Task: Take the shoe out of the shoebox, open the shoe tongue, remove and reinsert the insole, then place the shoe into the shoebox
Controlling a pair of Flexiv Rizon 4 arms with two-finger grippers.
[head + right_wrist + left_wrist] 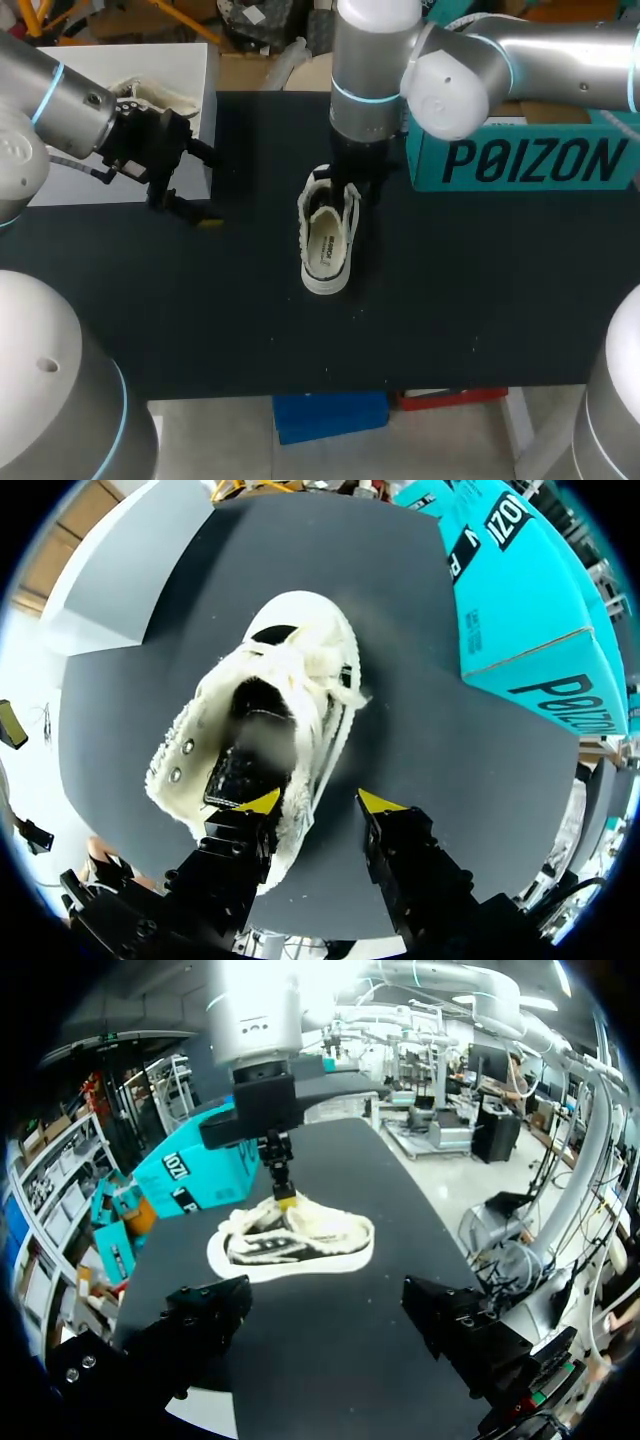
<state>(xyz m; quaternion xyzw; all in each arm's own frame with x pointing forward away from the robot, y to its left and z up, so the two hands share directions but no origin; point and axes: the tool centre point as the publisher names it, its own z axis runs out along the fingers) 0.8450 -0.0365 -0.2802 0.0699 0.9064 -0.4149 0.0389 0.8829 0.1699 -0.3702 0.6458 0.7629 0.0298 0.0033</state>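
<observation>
A white shoe [327,235] is lying upright mid-table, near the teal shoebox [520,160]. The right gripper [320,802] is straddling its side wall, jaws spread. The left gripper [200,188] is hanging well apart, jaws spread.

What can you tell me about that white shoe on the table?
A white low sneaker with fuzzy, frayed-looking edges, white laces and a dark lining. It stands on its sole on the black table, near the teal box. The right gripper straddles one side wall, one fingertip inside the opening, one outside.
</observation>
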